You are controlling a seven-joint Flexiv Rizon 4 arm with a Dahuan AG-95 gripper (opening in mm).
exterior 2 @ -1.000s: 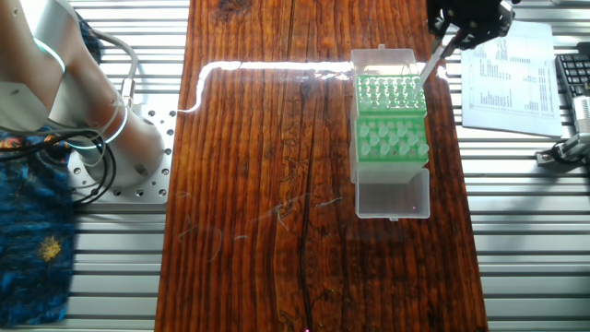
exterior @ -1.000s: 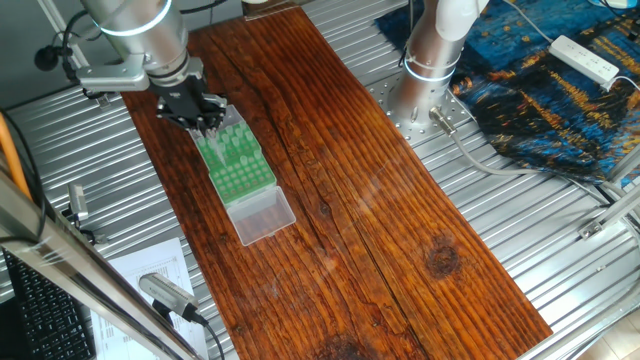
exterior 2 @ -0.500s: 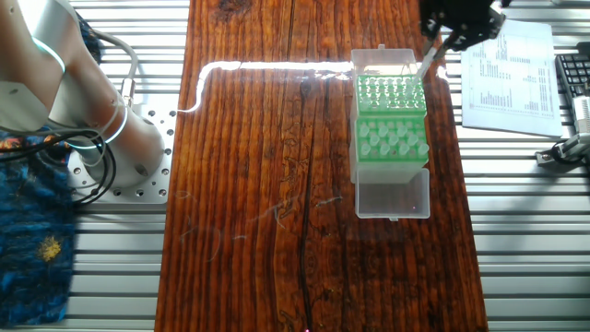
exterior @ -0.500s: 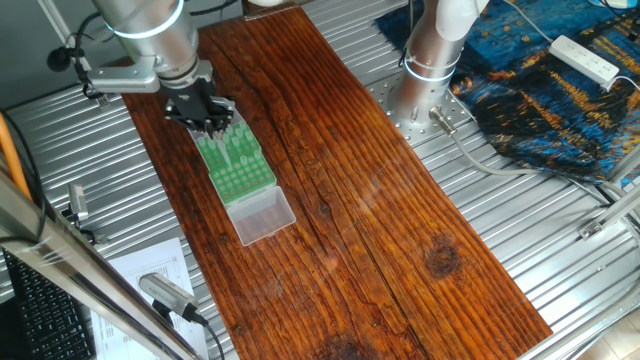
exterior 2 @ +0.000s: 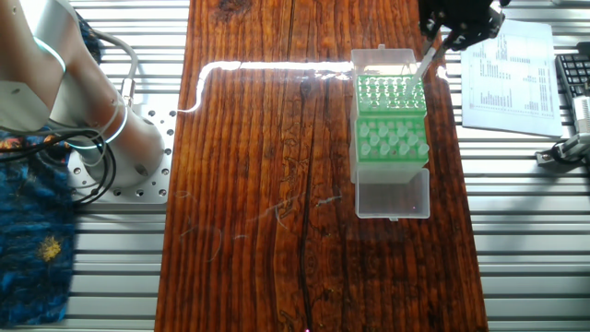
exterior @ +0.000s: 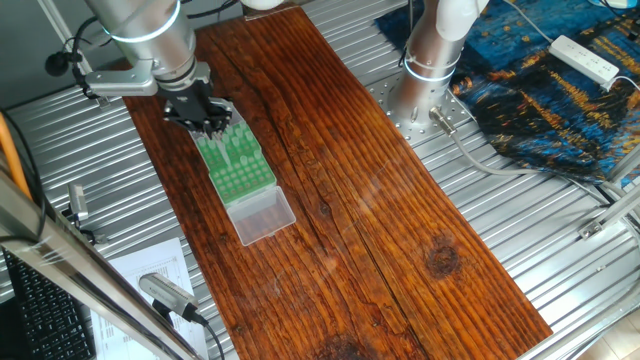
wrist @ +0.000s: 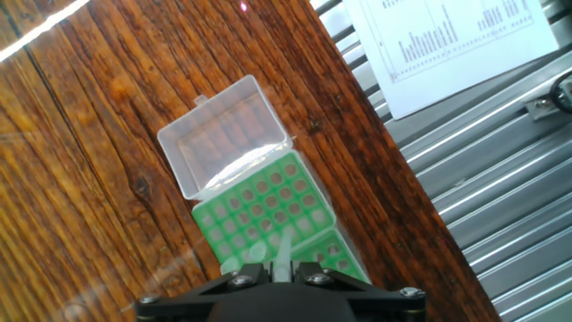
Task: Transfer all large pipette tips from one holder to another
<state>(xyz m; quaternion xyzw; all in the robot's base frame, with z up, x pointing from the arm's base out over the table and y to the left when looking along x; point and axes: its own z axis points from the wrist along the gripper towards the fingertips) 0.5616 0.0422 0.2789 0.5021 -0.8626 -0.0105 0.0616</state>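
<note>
So, one of the large pipette tips (exterior 2: 430, 63) is seen pinched between the fingers (wrist: 277, 274), hanging tilted just above the far end of the green rack (exterior 2: 391, 122). From the hand view the whitish tip (wrist: 281, 253) is pointed down toward the rack's grid of holes (wrist: 268, 207), not yet seated in any of them. More tips (exterior 2: 395, 140) are seated in the rack's other half, nearer the clear lid (exterior 2: 394, 195) that's laid open on the wooden desk (exterior 2: 267, 184). Another clear lid (wrist: 225, 134) is flipped open at the opposite end. A printed sheet (exterior 2: 514, 69) is lying beside the desk on the metal surface.
</note>
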